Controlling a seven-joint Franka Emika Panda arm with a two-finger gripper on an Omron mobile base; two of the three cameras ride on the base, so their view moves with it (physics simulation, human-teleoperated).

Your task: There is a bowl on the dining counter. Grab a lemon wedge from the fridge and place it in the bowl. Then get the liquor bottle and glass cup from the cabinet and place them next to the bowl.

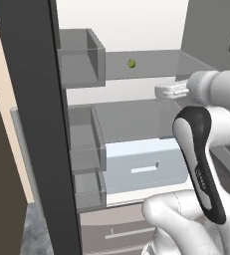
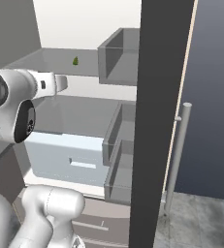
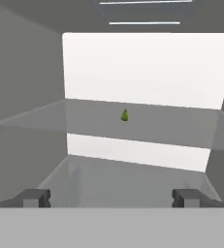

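The fridge (image 1: 136, 124) stands open in front of me. On its upper glass shelf (image 3: 147, 123) lies the lemon wedge (image 1: 131, 63), small and yellow-green, well back and near the middle (image 2: 75, 61). In the hand view the lemon wedge (image 3: 124, 115) is straight ahead and above my gripper (image 3: 111, 198). The gripper is open, its two dark fingertips (image 3: 36, 197) wide apart with nothing between them. It sits at the fridge's front, short of the shelf edge and apart from the wedge.
The open door's dark edge (image 1: 37, 124) rises on the left with grey door bins (image 1: 81, 60). The other door edge (image 2: 157, 121) and its long handle (image 2: 179, 155) stand on the right. A pale blue crisper drawer (image 1: 144, 164) sits below the lower shelf.
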